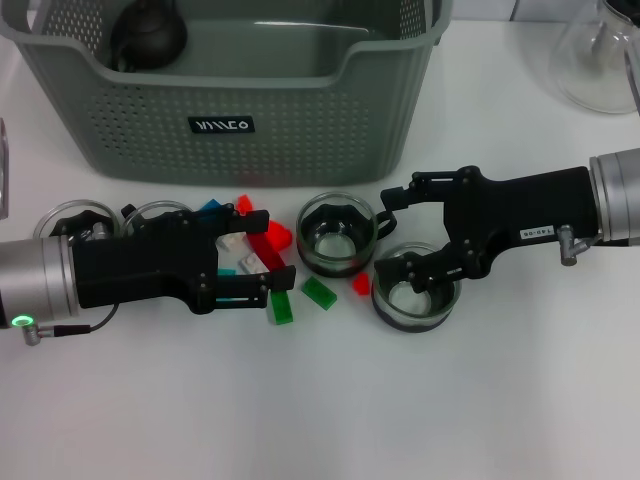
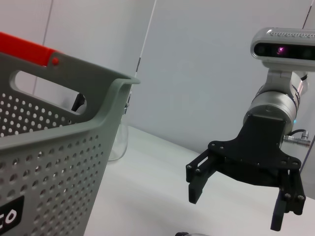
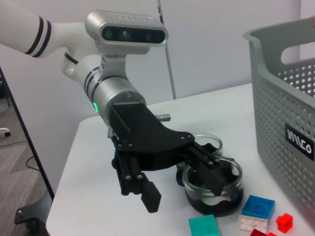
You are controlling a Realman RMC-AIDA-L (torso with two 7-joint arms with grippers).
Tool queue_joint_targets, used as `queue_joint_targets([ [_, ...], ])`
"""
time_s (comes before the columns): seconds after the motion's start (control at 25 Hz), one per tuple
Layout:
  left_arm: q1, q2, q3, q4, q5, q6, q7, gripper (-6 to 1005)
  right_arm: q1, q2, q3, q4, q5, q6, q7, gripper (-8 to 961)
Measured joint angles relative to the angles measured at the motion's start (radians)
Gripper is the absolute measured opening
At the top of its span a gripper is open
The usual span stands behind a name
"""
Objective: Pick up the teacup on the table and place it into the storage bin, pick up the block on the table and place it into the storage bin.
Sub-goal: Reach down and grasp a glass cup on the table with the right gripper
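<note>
The storage bin [image 1: 300,110] stands at the back, grey-green with a black label. Two glass teacups sit in front of it, one [image 1: 337,232] in the middle and one [image 1: 415,295] nearer right. My right gripper [image 1: 390,232] is open between them, its lower finger over the nearer teacup's rim. Loose blocks lie left of the cups: a red block [image 1: 268,240], a white one [image 1: 235,245] and green ones [image 1: 282,305]. My left gripper [image 1: 265,250] is open and straddles the red and white blocks. The right wrist view shows that left gripper [image 3: 184,189] by a teacup [image 3: 214,194].
Two more glass cups [image 1: 75,215] sit at the far left, partly under my left arm. A dark round object [image 1: 148,35] lies in the bin's back left corner. A glass flask [image 1: 600,60] stands at the back right. Bare white table lies toward the front.
</note>
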Motion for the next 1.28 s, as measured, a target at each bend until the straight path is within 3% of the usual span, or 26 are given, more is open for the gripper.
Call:
queue_joint_targets([
  [0.76, 0.0, -0.002, -0.027, 0.0, -0.003, 0.008, 0.021, 860, -0.014, 0.0, 0.002, -0.002, 0.0, -0.018, -0.002, 940],
  [1.0, 0.0, 0.0, -0.04, -0.003, -0.004, 0.008, 0.022, 860, -0.036, -0.009, -0.004, -0.123, -0.018, -0.117, 0.075, 938],
  [1.28, 0.0, -0.008, -0.058, -0.003, -0.003, -0.001, 0.021, 860, -0.035, -0.001, -0.05, -0.241, -0.058, -0.171, 0.193, 936],
])
